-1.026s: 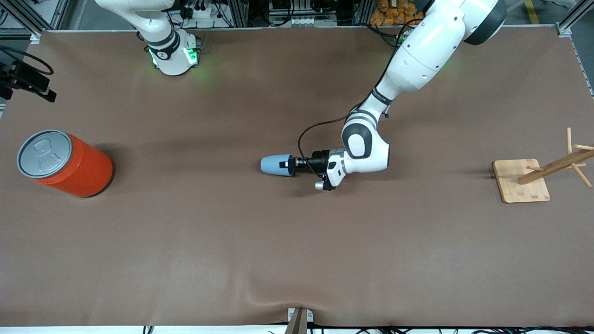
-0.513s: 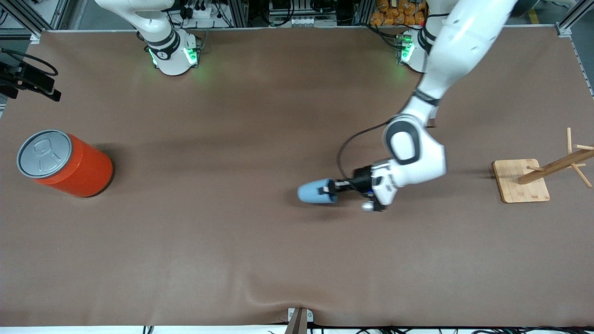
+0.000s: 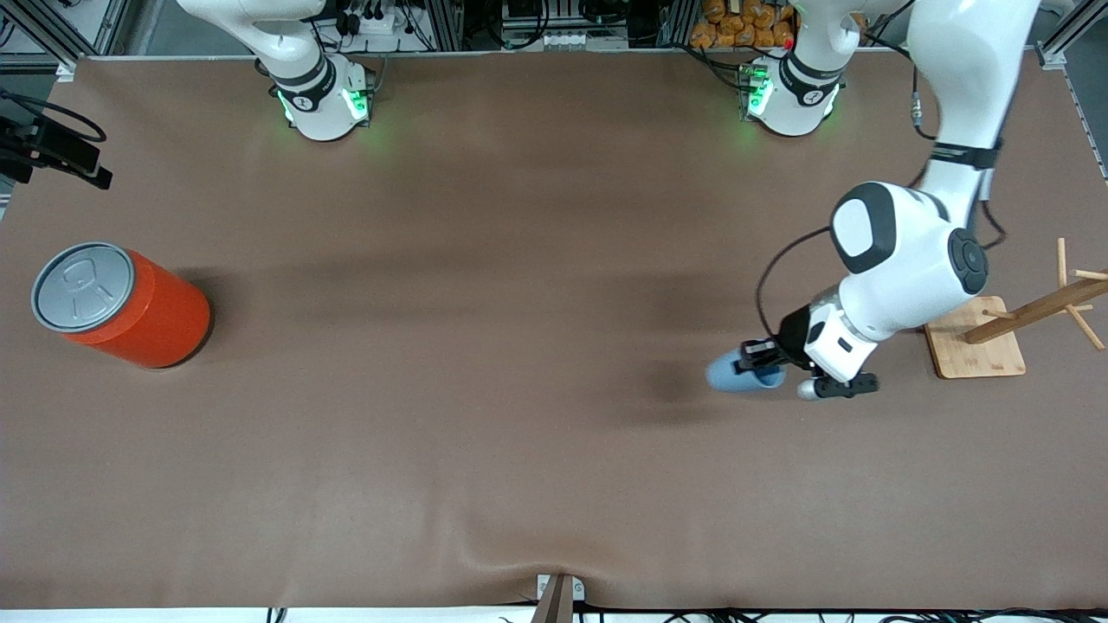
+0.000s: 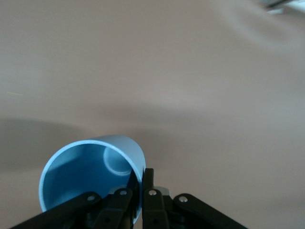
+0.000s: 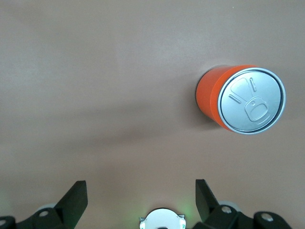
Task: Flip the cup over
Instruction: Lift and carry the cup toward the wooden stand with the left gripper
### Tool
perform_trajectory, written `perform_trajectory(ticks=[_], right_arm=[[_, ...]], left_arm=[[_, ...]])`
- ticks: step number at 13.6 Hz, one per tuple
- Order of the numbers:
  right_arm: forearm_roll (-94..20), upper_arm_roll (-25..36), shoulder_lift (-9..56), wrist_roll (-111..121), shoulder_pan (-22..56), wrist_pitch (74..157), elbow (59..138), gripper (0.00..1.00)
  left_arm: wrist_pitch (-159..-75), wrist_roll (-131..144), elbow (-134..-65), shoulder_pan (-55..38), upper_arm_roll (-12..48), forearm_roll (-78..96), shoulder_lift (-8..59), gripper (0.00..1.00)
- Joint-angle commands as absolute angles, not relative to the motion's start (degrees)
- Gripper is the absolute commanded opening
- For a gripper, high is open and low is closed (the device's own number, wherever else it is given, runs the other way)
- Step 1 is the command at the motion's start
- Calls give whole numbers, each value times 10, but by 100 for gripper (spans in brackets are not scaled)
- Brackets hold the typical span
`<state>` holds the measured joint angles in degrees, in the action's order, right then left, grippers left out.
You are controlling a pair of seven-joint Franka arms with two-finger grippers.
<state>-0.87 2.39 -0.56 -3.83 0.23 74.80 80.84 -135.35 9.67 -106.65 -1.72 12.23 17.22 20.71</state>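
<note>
The left claw (image 3: 755,358) pinches the rim of the small light-blue tapered plastic cup (image 3: 732,375), carrying it tilted, mouth up, above the brown surface (image 3: 485,450) near the wooden rack (image 3: 1004,324). Flip unfinished: the cup needs setting down. Over the orange cylindrical can (image 5: 240,99), the right claw (image 5: 141,200) waits, spread wide, empty.

orange can (image 3: 130,307) upright, wooden rack (image 3: 1008,324)

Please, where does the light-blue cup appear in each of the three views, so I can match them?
Front view: the cup is held off the table by the left gripper, near the wooden rack.
Left wrist view: the cup shows its blue inside, rim pinched.
Right wrist view: not in it.
Shared landmark: the brown table cover.
</note>
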Motion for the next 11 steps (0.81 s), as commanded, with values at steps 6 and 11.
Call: perform_trajectory(ticks=[6, 11], right_arm=[[-9, 23, -4, -46, 1, 740, 801, 100], [-10, 23, -4, -46, 2, 740, 801, 100]], left_arm=[[-1343, 153, -1100, 37, 124, 8, 214, 0], [-1347, 198, -1110, 36, 124, -30, 238, 0]])
